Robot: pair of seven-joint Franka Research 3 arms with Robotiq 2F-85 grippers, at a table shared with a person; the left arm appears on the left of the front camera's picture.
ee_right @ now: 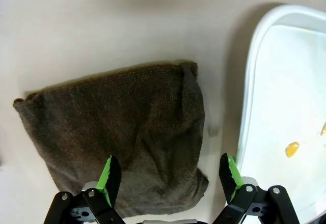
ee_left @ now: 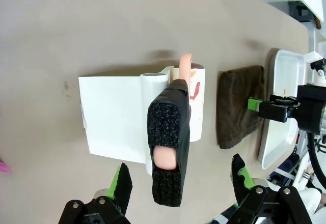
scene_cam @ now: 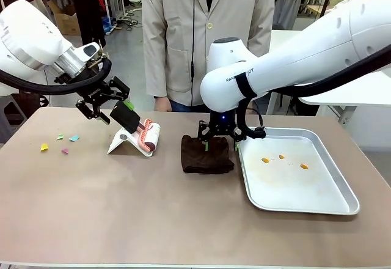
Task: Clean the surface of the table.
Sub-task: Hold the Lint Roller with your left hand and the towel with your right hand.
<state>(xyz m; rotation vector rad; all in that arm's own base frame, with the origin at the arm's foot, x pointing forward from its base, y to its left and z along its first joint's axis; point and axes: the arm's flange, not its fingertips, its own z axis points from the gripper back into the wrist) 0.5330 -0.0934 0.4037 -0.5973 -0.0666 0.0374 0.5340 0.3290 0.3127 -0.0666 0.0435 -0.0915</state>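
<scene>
Right fingers (ee_right: pixel 111 178) hover spread over the brown cloth (ee_right: pixel 117 127) beside the tray (ee_right: pixel 247 96); lower squarely, pinch its middle, then wipe the table (ee_right: pixel 102 20).

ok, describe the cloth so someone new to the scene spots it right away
On the table, look just left of the silver tray, under the right gripper. The cloth lies flat there. It is a folded dark brown towel, soft and matte, unlike the shiny tray and the white roller stand to its left.
</scene>
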